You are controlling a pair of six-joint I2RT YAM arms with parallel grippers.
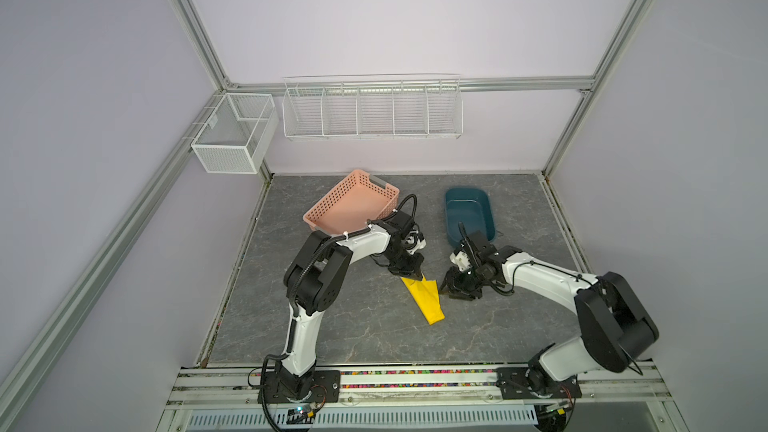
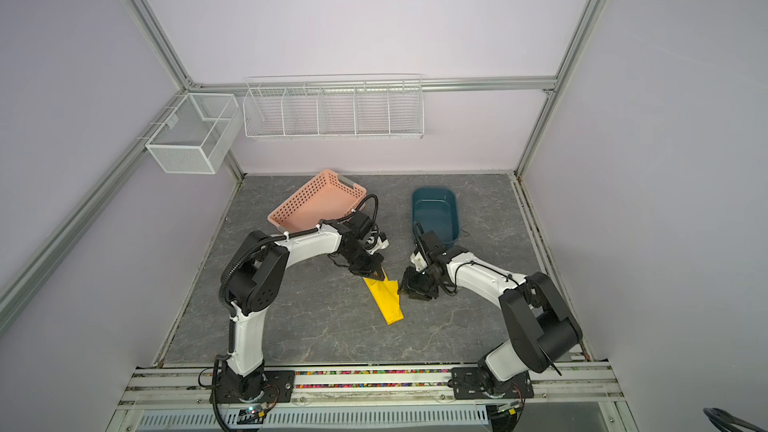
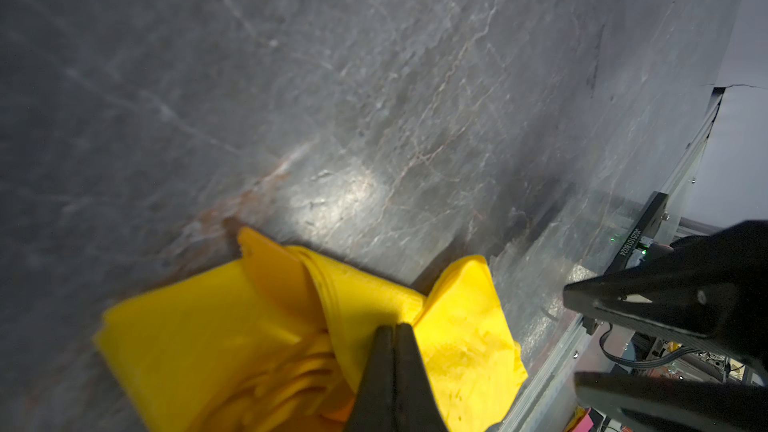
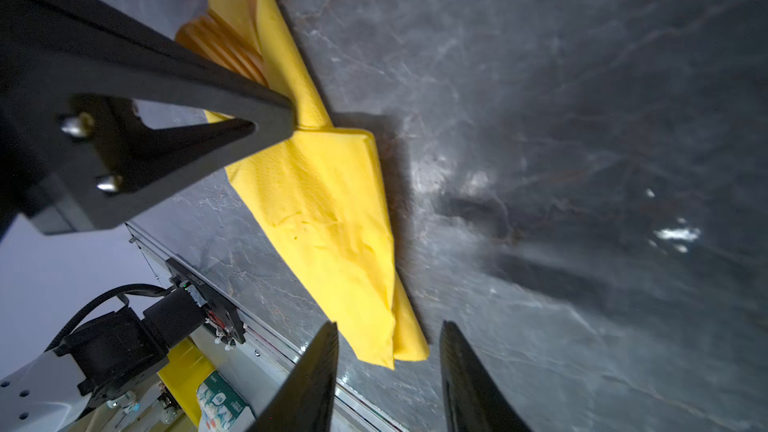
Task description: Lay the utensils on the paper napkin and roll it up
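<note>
Grey marbled worktop carries a yellow napkin at its middle, folded into a long narrow bundle running from far to near. Orange utensils poke out of its far end, partly wrapped. The left tool stands at that far end, jaws closed and pinching a fold of the napkin. The right tool sits just right of the bundle's far half, jaws apart and holding nothing. A pink basket and a blue tub lie farther back.
</note>
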